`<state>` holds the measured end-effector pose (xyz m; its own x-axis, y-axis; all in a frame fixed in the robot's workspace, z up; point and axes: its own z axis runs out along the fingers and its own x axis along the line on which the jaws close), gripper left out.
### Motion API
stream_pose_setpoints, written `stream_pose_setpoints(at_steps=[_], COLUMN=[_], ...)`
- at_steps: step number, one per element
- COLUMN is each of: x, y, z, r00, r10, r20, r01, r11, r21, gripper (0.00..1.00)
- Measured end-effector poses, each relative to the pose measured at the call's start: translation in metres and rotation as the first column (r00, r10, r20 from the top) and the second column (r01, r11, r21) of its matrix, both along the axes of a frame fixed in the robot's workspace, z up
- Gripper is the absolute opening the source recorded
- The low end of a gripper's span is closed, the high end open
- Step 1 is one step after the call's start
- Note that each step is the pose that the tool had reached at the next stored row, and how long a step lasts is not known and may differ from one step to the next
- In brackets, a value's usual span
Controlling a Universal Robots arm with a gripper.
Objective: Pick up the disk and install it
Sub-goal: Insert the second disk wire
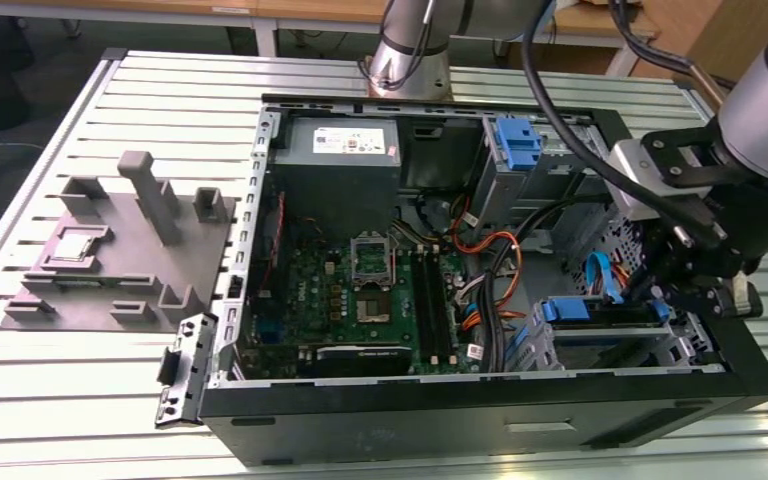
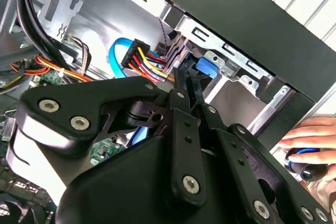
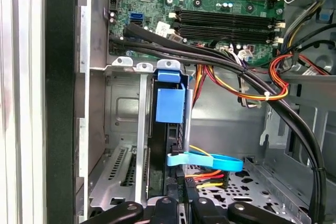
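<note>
Gripper [image 1: 699,292]: we are seeing its fingers [image 2: 185,90] nearly closed together, apparently gripping something thin.
Disk [image 1: 602,312]: sitting in its drive bay [image 3: 123,129].

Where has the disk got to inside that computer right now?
In the exterior view the disk, in its blue bracket, sits in the drive cage at the case's front corner on the exterior view's right, just below the gripper and beside the orange cables.
</note>
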<state>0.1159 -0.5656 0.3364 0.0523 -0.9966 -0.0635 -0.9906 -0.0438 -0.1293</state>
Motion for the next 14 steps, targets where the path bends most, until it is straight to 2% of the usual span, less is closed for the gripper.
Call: stream_pose_setpoints(at_steps=[9, 14], x=[-0.0025, -0.0032], y=[-0.0035, -0.0036], z=[-0.0014, -0.0016], r00=[0.9997, 0.9996], r10=[0.017, 0.018], r20=[0.0189, 0.0197], r01=[-0.017, -0.018], r11=[0.9999, 0.9998], r21=[-0.0002, -0.0001], gripper=[0.17, 0.17])
